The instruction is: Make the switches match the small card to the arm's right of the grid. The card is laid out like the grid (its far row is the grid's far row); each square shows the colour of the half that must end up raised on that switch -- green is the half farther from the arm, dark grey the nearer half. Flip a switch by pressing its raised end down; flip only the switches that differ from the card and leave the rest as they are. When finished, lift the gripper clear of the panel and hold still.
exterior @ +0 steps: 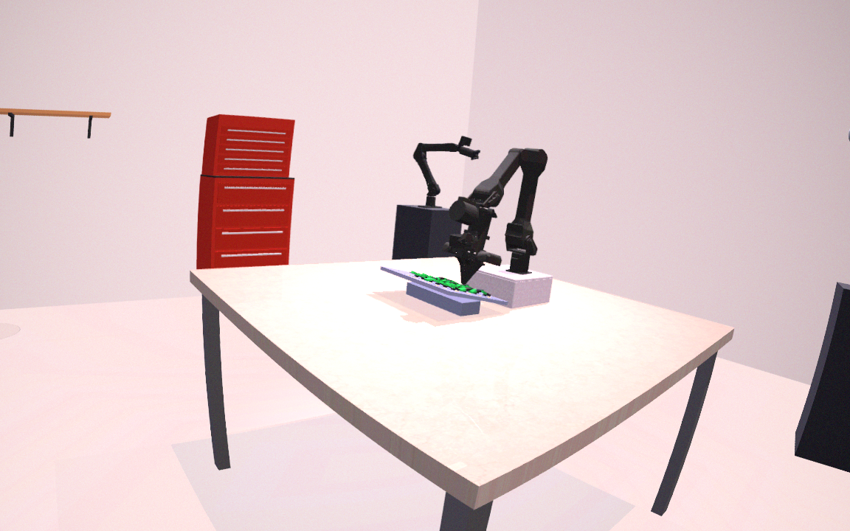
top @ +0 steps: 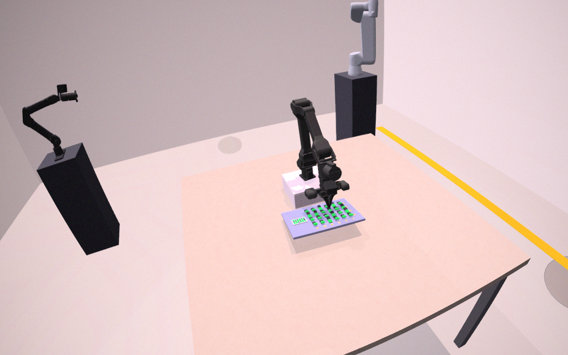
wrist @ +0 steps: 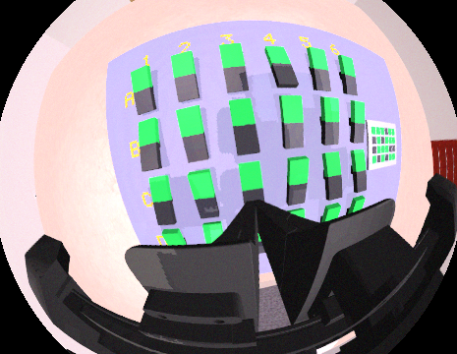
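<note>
The purple panel [top: 295, 231] [exterior: 396, 271] [wrist: 121, 74] holds a grid of green and dark grey rocker switches, rows lettered from A and columns numbered 1 to 6. My gripper [top: 330, 207] [exterior: 465, 282] [wrist: 253, 206] is shut and empty, its tips low over the panel's nearer part. In the wrist view the tips overlap the near edge of switch C3 [wrist: 251, 176]; contact cannot be told. Switch A4 [wrist: 281, 66] looks tilted differently from its row neighbours. The fingers hide much of row D. The white card [top: 299, 221] [wrist: 370, 158] shows mostly green squares with several dark ones.
The panel rests tilted on a blue block [exterior: 441, 301] on the table [top: 241, 265] [exterior: 481, 369]. The arm's pale base box [top: 304, 199] [exterior: 528, 290] stands close behind the panel's near edge. A red cabinet [exterior: 249, 198] and two other arms on dark pedestals stand away from the table.
</note>
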Robot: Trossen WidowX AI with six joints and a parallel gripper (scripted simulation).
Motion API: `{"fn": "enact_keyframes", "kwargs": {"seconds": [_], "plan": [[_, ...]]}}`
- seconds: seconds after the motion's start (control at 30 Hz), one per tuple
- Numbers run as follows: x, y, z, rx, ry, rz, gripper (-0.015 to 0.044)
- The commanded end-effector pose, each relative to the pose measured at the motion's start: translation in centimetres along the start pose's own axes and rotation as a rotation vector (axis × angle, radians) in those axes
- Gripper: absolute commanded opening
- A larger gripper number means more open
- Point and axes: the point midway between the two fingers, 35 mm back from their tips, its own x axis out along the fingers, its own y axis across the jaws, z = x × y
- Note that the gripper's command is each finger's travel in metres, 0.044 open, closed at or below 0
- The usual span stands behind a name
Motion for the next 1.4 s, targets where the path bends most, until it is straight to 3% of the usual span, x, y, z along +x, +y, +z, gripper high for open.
{"fn": "enact_keyframes", "kwargs": {"seconds": [0.0, 1.37], "plan": [[0.03, -0.1, 0.01, 0.001, -0.001, -0.006, 0.0], [0.52, -0.1, -0.01, 0.001, -0.001, -0.006, 0.0]]}}
